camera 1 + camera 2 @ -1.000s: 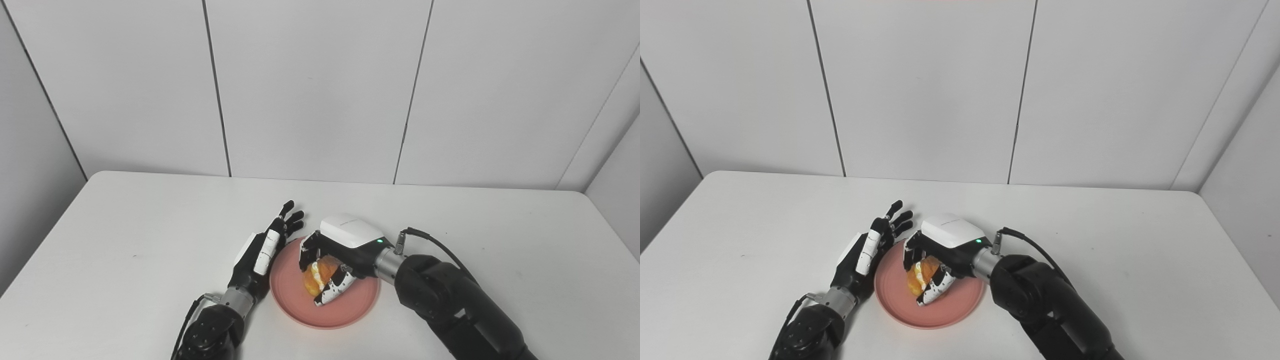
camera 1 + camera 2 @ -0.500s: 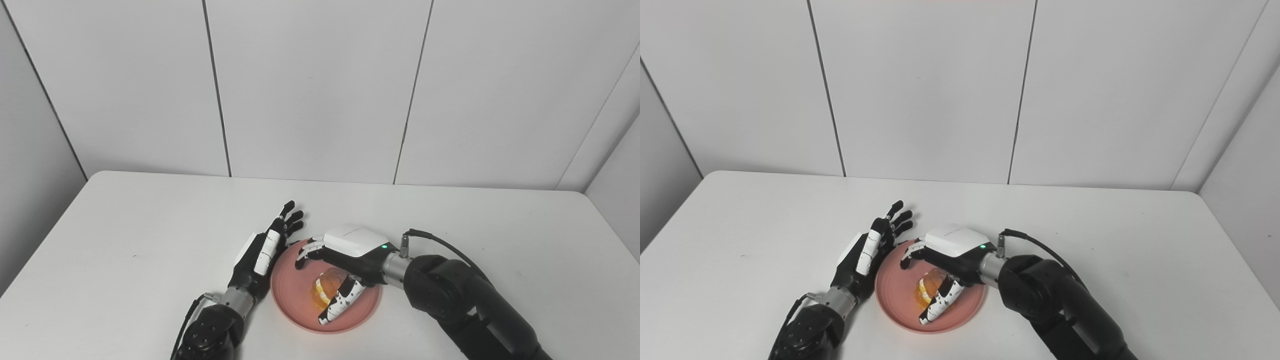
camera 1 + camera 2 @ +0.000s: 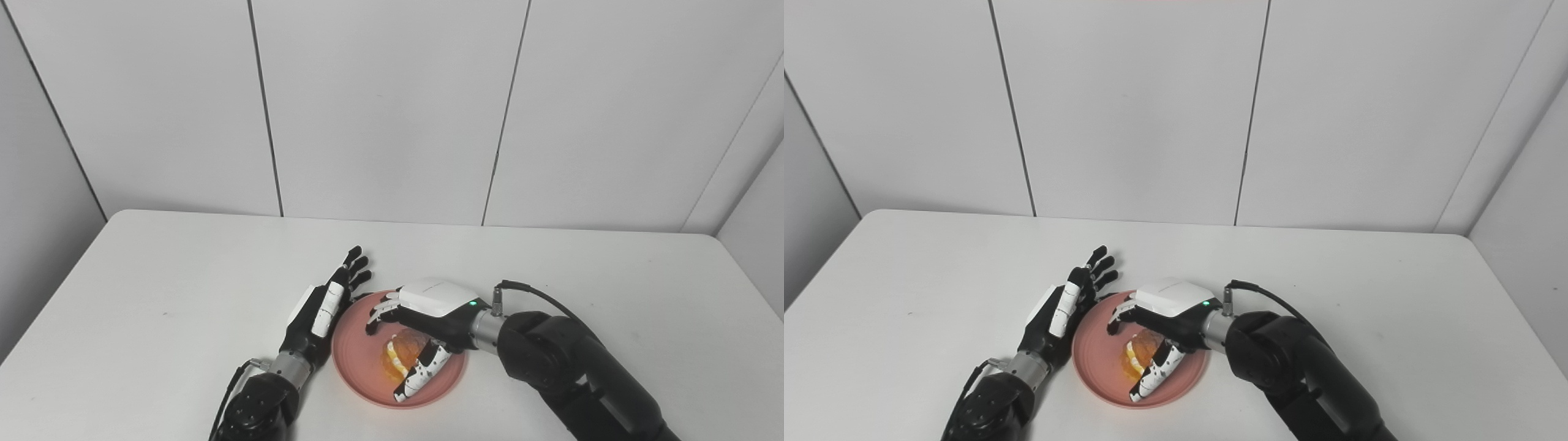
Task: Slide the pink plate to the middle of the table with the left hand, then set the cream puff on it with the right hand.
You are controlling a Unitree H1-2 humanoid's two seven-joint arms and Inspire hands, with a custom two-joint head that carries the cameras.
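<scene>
Right hand (image 3: 422, 312) fingers opened, cream puff (image 3: 401, 354) released onto pink plate (image 3: 358, 361).

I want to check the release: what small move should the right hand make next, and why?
Probably lift the right hand straight up and back. The puff already lies on the plate, and the fingers are spread around it, not clamped.

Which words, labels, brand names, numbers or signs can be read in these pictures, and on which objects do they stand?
No readable text appears in either view.
White cover of the right hand: faint grey marks, too small and blurred to read.
Round pink plate, orange cream puff, left hand, white table, white wall panels: no writing visible.
Green light at the right wrist: a lamp, no sign.
</scene>
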